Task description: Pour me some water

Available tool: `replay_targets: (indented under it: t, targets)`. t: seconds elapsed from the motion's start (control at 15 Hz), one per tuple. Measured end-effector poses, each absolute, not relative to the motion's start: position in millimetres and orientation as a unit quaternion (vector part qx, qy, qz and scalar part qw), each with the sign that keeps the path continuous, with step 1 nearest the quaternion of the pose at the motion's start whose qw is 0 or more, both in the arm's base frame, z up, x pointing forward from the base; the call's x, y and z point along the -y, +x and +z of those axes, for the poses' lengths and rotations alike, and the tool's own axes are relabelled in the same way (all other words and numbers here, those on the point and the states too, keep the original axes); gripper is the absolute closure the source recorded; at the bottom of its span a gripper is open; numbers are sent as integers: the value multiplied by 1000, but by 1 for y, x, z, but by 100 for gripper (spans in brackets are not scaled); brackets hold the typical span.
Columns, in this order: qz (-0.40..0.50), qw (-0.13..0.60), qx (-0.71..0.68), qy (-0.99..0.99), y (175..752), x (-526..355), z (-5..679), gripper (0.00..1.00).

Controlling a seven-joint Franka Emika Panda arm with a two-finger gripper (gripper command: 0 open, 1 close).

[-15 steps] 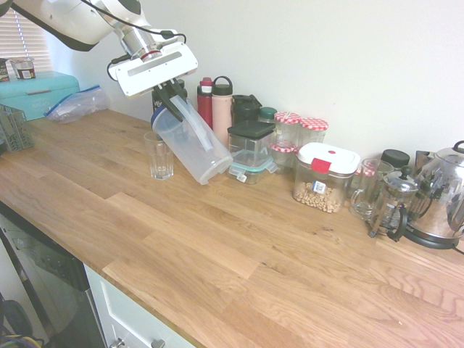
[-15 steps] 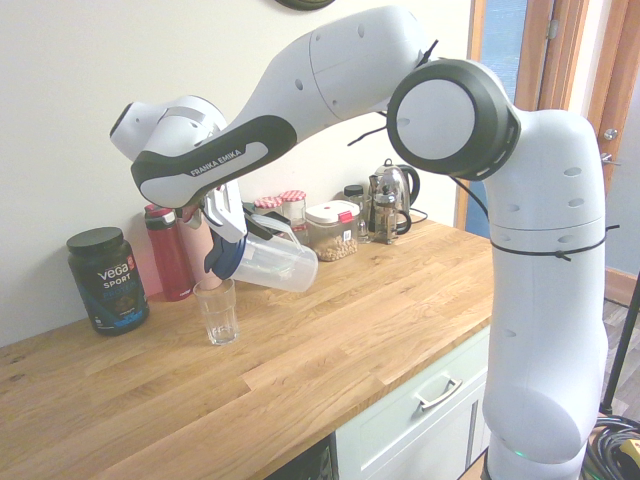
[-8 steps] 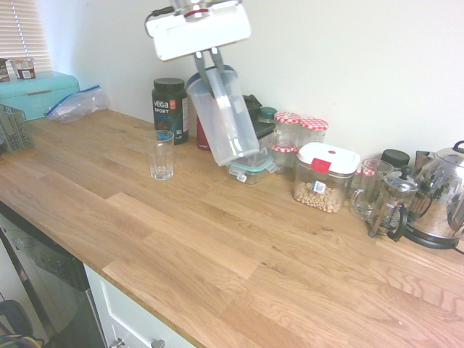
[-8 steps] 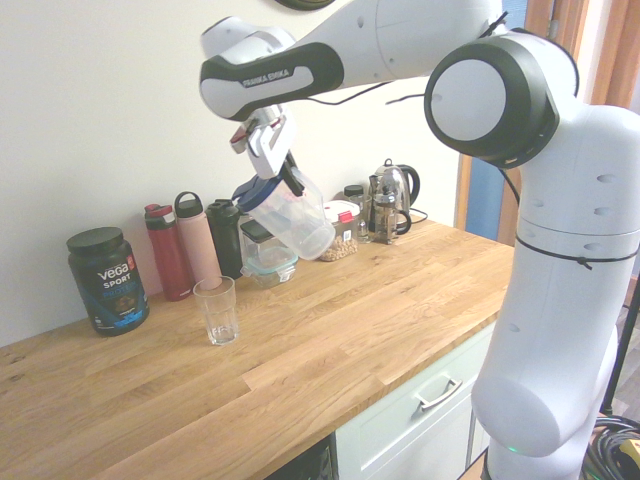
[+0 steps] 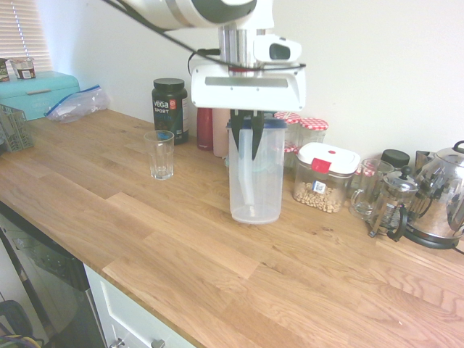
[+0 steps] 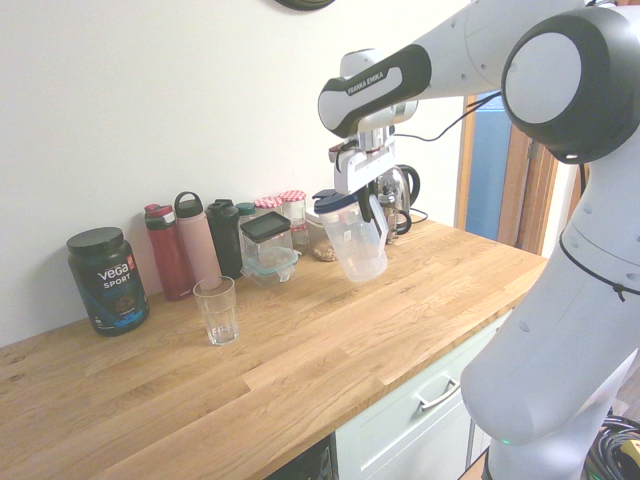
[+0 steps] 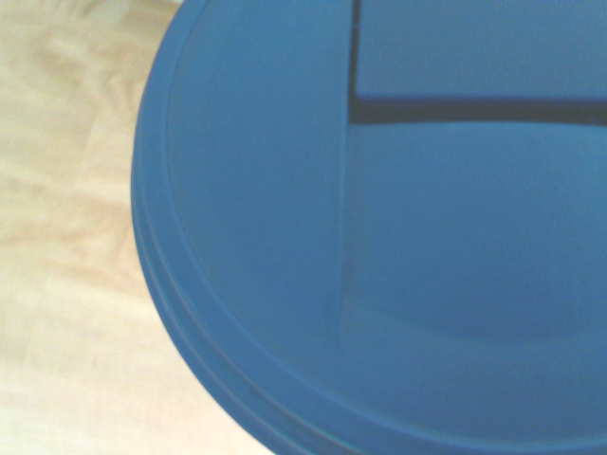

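The two dark fingers [image 5: 257, 136] of the white gripper [image 5: 247, 148] are closed on the handle of a tall, see-through plastic pitcher with a round blue lid [image 5: 255, 174]. The pitcher stands upright or nearly so, its body below the fingers; whether its base touches the light wooden countertop [image 5: 181, 254] cannot be determined. The water is too faint to make out, so its place relative to the fingers cannot be confirmed, nor can its presence in the pitcher. In the wrist view, the blue lid [image 7: 256, 218] shows from close by, with a dark gap along a raised panel.

A clear, ribbed glass tumbler [image 5: 160, 156] stands upright on the countertop, apart from the pitcher; no liquid is discernible in it. Behind the tumbler stands a dark VEGA SPORT tub [image 5: 170, 110]. Beside the tub are a red bottle [image 6: 170, 253] and a pink bottle with a looped cap [image 6: 197, 243]. A clear container with a white lid and red tab [image 5: 325, 177] holds pale pieces. Near it are a glass-and-metal French press [image 5: 392, 199] and a shiny metal kettle [image 5: 442, 192].
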State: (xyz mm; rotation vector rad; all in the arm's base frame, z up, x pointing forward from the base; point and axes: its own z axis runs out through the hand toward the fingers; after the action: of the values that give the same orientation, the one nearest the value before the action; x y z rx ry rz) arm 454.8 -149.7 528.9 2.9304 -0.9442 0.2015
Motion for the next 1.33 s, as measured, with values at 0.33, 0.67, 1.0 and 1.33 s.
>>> replay_targets:
  t: [0.33,0.67,1.0,1.33]
  targets:
    - [145,-17,400,905,435,172,516,100]
    - [186,-36,479,857,427,176,492,100]
    - [159,-44,494,854,421,178,480,100]
    - [143,-42,494,857,417,177,467,0]
